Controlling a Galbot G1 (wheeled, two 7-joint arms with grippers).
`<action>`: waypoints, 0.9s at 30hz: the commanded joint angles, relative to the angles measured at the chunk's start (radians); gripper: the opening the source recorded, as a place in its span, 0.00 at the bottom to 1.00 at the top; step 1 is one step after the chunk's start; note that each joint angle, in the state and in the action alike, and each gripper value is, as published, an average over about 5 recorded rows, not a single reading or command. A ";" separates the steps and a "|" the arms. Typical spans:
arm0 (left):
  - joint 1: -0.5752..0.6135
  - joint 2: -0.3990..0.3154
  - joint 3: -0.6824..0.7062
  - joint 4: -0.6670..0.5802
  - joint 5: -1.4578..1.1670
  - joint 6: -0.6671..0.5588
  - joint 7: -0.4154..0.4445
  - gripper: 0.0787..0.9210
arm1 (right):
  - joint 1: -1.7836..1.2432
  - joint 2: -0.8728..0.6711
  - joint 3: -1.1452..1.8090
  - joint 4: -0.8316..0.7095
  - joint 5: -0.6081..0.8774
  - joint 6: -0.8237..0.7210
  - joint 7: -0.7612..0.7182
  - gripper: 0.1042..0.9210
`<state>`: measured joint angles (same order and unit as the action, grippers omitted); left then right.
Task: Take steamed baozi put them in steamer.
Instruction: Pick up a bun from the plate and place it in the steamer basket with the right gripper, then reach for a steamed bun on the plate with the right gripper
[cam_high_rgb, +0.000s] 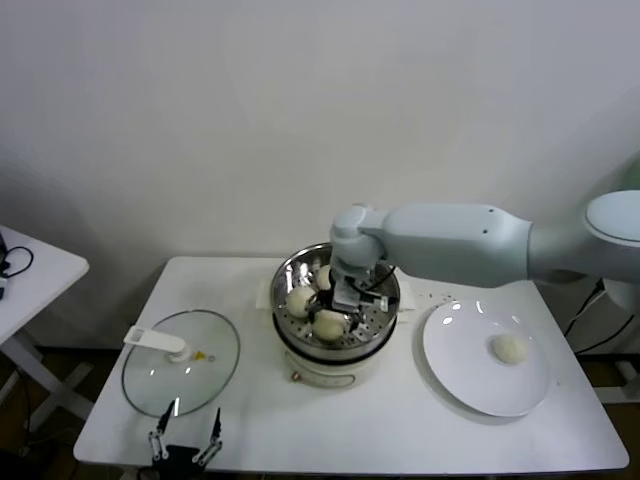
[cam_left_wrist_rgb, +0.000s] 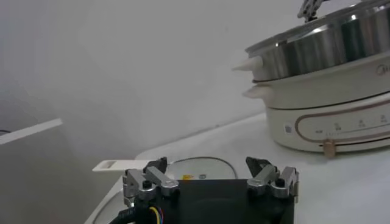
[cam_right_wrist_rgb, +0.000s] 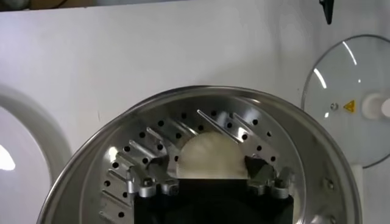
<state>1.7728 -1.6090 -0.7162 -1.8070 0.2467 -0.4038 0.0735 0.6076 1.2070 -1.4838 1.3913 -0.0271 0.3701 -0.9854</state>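
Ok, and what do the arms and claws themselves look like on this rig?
The right arm has smooth, rounded, pale grey-white shells. Its right claw has a black body with bare silver metal fingers held by small screws. The left claw is built the same, black block and metal fingers, with coloured wires showing at its base. No markings or sleeves are visible.

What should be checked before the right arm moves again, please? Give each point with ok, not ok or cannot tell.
1. Right gripper is inside the steamer, over the holed floor: ok.
2. A bun sits between its fingers; let go or still held: cannot tell.
3. Other buns in the basket, and, lie clear of the gripper: ok.
4. All buns moved: not ok, one bun waits on the plate.
5. Glass lid lies on the table, off the steamer: ok.
6. Left gripper is parked near the table's front edge, open: ok.
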 joint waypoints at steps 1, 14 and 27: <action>0.003 -0.024 0.001 -0.006 0.003 0.002 0.002 0.88 | 0.084 -0.012 -0.005 -0.011 0.070 0.048 -0.004 0.88; 0.014 -0.023 0.006 -0.017 0.007 0.002 0.005 0.88 | 0.321 -0.201 -0.178 -0.040 0.324 0.039 -0.102 0.88; 0.007 -0.022 0.010 -0.010 0.005 0.002 0.006 0.88 | 0.189 -0.522 -0.292 -0.142 0.396 -0.366 -0.042 0.88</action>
<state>1.7814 -1.6090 -0.7075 -1.8219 0.2515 -0.4023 0.0786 0.8521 0.9249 -1.7028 1.3090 0.2880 0.2656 -1.0576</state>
